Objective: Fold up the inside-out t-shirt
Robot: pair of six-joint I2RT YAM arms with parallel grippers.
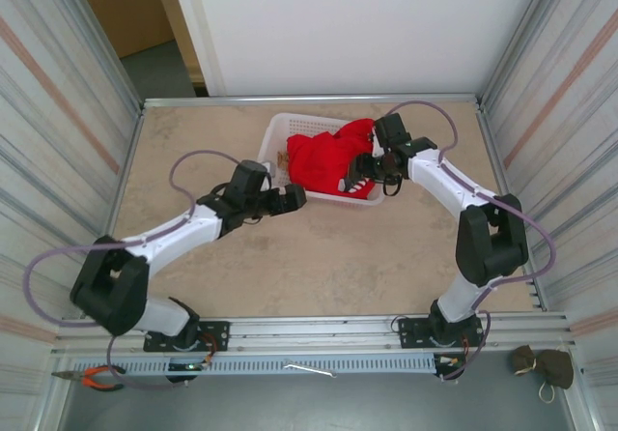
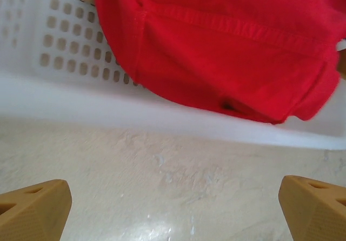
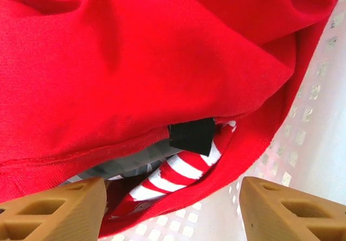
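The red t-shirt (image 1: 323, 160) lies bunched inside the white perforated basket (image 1: 290, 118), piled toward the basket's right end, with a hem staying inside its near wall. A white-and-red striped patch (image 3: 181, 169) and a small dark tag (image 3: 192, 135) show under a fold of the shirt. A sliver of something tan (image 1: 283, 160), possibly another cloth, sits at the basket's left end. The left gripper (image 1: 299, 197) hangs just outside the basket's near-left wall, over the bare table (image 1: 319, 257), jaws spread wide and empty. The right gripper (image 1: 362, 172) is at the basket's right end, down over the shirt, jaws apart, with the striped patch between them; whether they touch cloth is unclear.
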